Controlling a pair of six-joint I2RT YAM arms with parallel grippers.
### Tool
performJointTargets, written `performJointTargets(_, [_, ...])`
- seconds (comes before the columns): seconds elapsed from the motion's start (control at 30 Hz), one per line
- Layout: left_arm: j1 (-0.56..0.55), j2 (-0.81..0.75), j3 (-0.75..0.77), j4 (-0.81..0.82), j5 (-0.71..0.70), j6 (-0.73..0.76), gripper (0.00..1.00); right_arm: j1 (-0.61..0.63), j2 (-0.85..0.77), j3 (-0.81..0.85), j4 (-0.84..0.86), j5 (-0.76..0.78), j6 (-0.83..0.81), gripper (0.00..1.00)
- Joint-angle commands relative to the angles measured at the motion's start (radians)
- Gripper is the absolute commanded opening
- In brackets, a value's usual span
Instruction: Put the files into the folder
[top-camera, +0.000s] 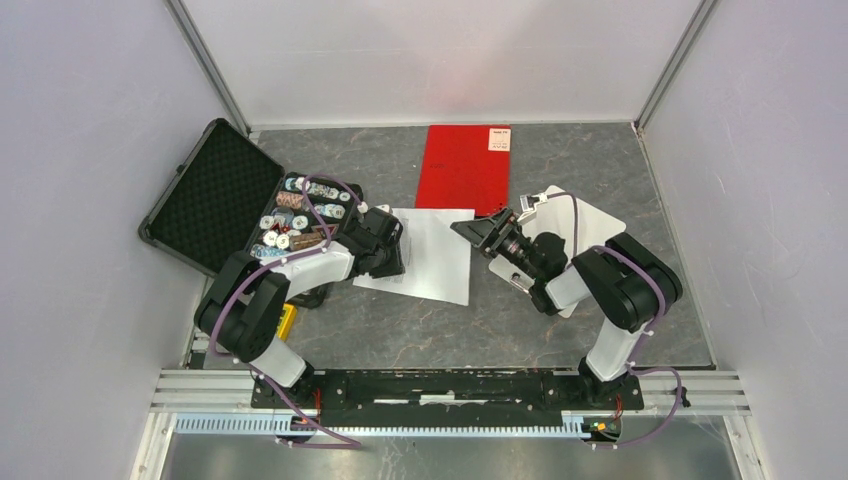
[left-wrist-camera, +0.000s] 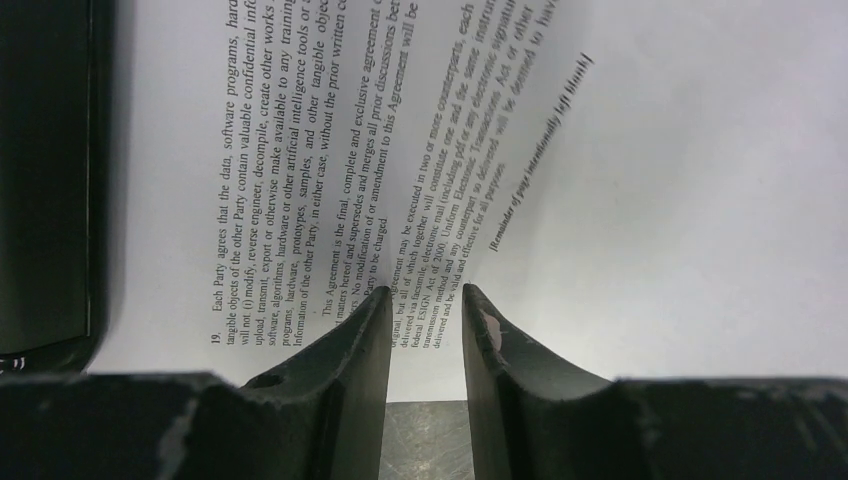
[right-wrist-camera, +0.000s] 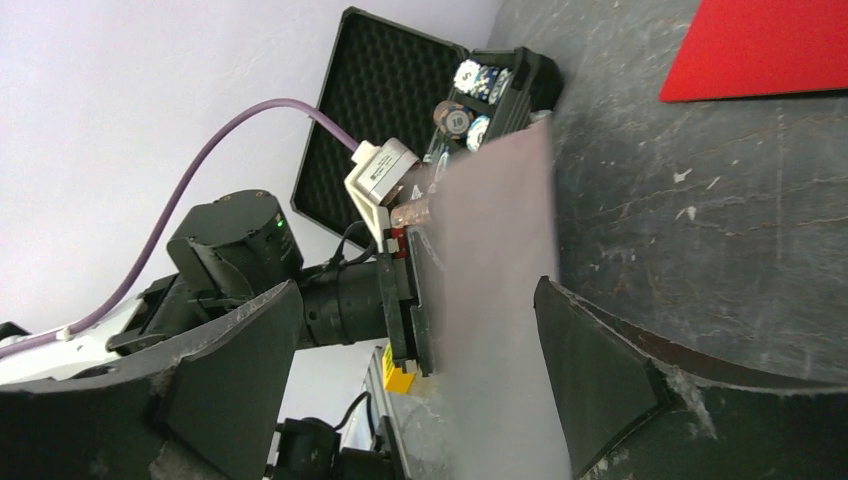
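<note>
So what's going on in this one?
Both arms are at the files. The left gripper is partly closed over their left edge; whether it actually grips them is unclear. The right gripper stands wide open at their right edge. The folder lies closed beyond them, with nothing filed yet.

On the left of the grey marbled table (top-camera: 600, 160) we see a black case (top-camera: 215, 195) with its foam-lined lid open and rows of chips (top-camera: 300, 215) inside. A white clipboard (top-camera: 595, 215) lies at the right, partly hidden. A small yellow thing (top-camera: 286, 320) lies nearer to us than the case.
</note>
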Motion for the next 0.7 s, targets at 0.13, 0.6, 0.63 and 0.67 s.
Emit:
performJointTargets(0.13, [0.002,0.027,-0.022,0.031,0.032,0.004,0.38,0.02,0.052,0.034,0.164,-0.092,0.038,0.88])
performJointTargets(0.6, [0.0,-0.159,-0.021,0.014,0.135,0.023,0.42,0.019,-0.252,0.074,-0.62,0.156,-0.478,0.04])
performJointTargets(0.63, [0.001,-0.18,-0.022,0.011,0.147,0.029,0.42,0.018,-0.281,0.086,-0.658,0.167,-0.504,0.0])
performJointTargets(0.67, [0.0,-0.216,-0.024,0.008,0.158,0.033,0.43,0.017,-0.306,0.102,-0.702,0.182,-0.531,0.0])
